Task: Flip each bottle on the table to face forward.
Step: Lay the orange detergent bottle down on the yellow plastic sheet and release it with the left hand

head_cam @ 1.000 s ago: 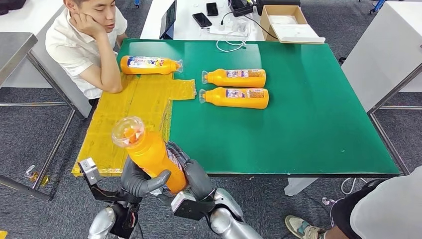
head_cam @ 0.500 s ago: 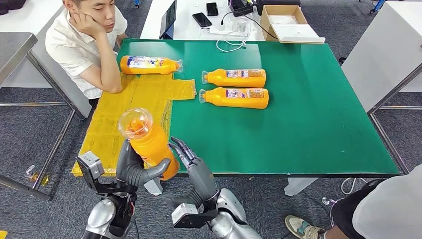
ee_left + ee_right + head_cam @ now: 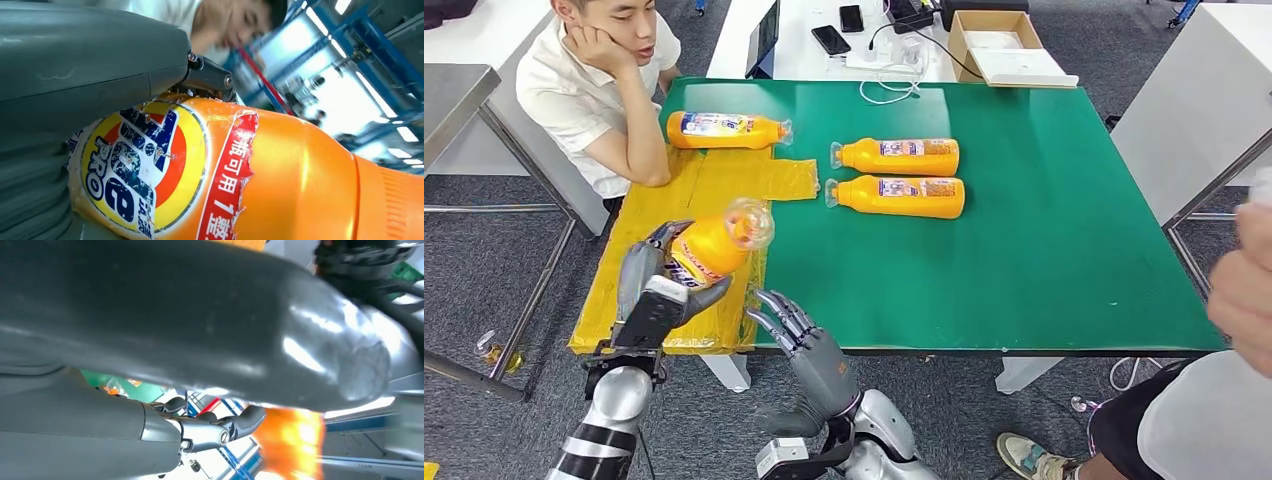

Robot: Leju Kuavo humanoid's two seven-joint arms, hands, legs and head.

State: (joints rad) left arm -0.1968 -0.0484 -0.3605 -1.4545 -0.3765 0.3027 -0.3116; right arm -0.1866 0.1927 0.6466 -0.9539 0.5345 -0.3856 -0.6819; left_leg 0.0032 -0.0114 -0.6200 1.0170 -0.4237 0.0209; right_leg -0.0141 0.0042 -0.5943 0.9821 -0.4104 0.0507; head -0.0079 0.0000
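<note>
**Orange bottle held aloft over the table's near corner**

Nearest me, at about 6 o'clock, my right hand (image 3: 809,345) hangs off the near edge of the green table (image 3: 1044,260), fingers spread and pointing up, with nothing in them. Just beyond it, at about 9 o'clock, my left hand (image 3: 656,285) wraps the base end of an orange bottle (image 3: 709,247), holding it clear of the yellow mat (image 3: 714,190) with its clear cap aimed toward 2 o'clock. From my left wrist, the bottle's round blue-and-yellow label faces the camera, thumb and fingers closed around the body beside it.

Farther out, near the table's middle at 12 o'clock, two bottles (image 3: 896,157) lie side by side, well apart from my hands, caps toward 9 o'clock. At about 11 o'clock a fourth bottle (image 3: 726,130) lies at the mat's far edge, cap toward 3 o'clock, just beside the forearm of a seated person (image 3: 589,90).

I judge this the middle of one flip: the bottle is in hand and not yet set down. The next move calls for lowering it flat with the label side forward, then letting go without it rolling.
</note>
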